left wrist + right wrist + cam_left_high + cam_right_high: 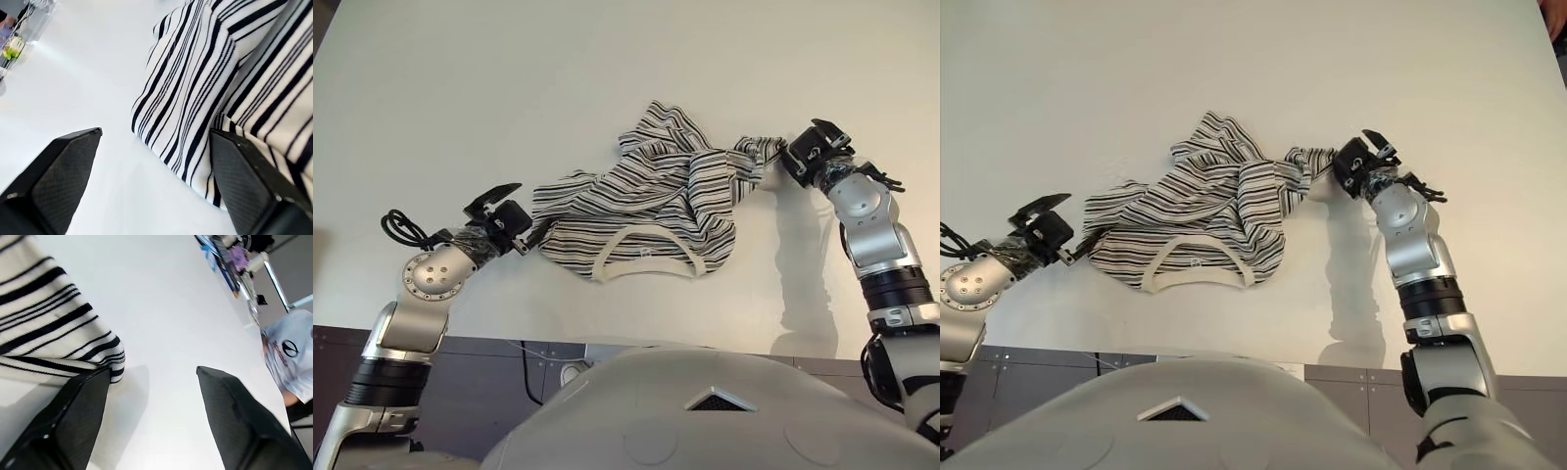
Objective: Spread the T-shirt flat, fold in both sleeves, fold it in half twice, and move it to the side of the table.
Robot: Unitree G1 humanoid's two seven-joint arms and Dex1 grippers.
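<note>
The black-and-white striped T-shirt (651, 201) lies crumpled in the middle of the white table (460, 88), its collar toward the front edge. My left gripper (530, 211) is open at the shirt's left edge. In the left wrist view one finger (254, 191) rests against the striped hem (195, 112) and the other stands over bare table. My right gripper (791, 160) is open at the end of the bunched right sleeve (756, 152). In the right wrist view the sleeve cuff (58, 333) lies beside one finger (73, 421), with bare table between the two fingers.
The table's front edge (607, 338) runs close below the shirt's collar. Wide bare tabletop stretches behind and to both sides of the shirt. Small clutter (234, 254) sits off the far side in the right wrist view.
</note>
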